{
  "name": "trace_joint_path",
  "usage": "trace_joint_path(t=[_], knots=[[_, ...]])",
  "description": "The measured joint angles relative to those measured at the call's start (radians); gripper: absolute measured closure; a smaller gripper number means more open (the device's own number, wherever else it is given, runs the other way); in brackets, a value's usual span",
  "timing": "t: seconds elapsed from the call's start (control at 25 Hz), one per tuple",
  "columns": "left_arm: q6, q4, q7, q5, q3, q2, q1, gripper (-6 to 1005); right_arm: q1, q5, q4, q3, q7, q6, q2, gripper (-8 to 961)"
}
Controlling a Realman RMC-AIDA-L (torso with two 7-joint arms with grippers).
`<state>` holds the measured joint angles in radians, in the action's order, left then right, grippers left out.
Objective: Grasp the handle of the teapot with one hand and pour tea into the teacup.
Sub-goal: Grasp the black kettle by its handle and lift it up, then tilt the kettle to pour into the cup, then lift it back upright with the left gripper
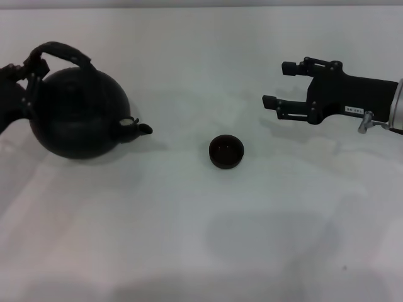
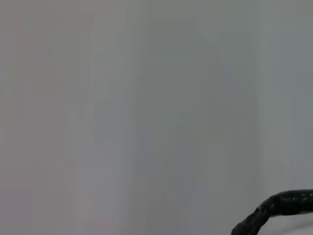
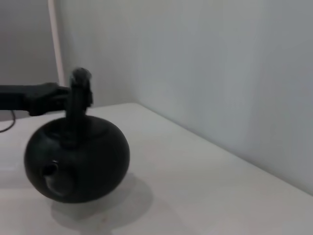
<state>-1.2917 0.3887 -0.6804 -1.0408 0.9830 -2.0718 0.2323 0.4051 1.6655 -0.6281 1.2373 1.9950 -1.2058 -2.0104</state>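
The matte-black teapot [image 1: 79,113] is at the left, tilted a little, with its short spout [image 1: 135,129] pointing right towards the teacup [image 1: 227,152]. My left gripper [image 1: 30,70] is shut on the left end of the arched handle [image 1: 63,50]. The right wrist view shows the teapot [image 3: 78,156] just above the table with its shadow under it, and the left gripper [image 3: 49,95] at the handle [image 3: 78,93]. A bit of the handle [image 2: 279,208] shows in the left wrist view. The small dark teacup stands upright at the centre. My right gripper [image 1: 277,83] is open and empty at the right.
The white table [image 1: 201,239] runs up to a pale wall [image 3: 220,73] behind it. A gap of bare table lies between the spout and the teacup.
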Motion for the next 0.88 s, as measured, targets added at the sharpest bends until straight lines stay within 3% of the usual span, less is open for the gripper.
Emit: trace_joint_path(t=[0.36, 0.68, 0.88], knots=[[0.165, 0.369, -0.434, -0.262, 0.034, -0.007, -0.037, 893, -0.013, 0.042, 0.007, -0.002, 0.029, -0.007, 0.001, 120], [0.426, 0.730, -0.713, -0.424, 0.317, -0.007, -0.132, 892, -0.025, 0.091, 0.003, -0.016, 0.042, -0.012, 0.004, 120], [0.514, 0.907, -0.901, -0.601, 0.431, -0.007, -0.164, 892, -0.028, 0.092, 0.007, -0.071, 0.052, -0.040, 0.004, 121]])
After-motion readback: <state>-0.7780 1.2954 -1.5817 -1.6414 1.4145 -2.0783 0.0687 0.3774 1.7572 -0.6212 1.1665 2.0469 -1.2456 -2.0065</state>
